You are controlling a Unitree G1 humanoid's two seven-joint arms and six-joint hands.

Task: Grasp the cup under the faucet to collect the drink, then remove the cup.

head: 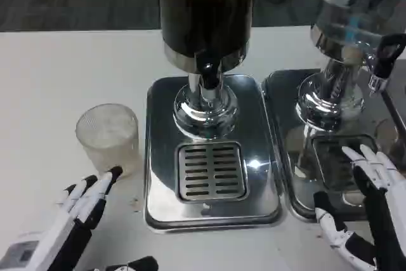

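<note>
Left hand (79, 217) at bottom edge, fingers spread and holding nothing, black tips reaching toward the cup (108, 136) and stopping just short of its base. Cup: translucent, frosted plastic, ribbed wall, upright on the white table (57, 74), standing left of the steel drip tray (212, 157), not under the faucet (207, 74). Contents cannot be told. Faucet: black spout below the dark-filled dispenser (206, 11), directly over the chrome pedestal, with the slotted grate (210, 171) nearer the camera. Right hand (365, 211) at lower right, fingers apart, empty, over the edge of a second tray (282, 131) beneath a second, clear dispenser (355, 17).
</note>
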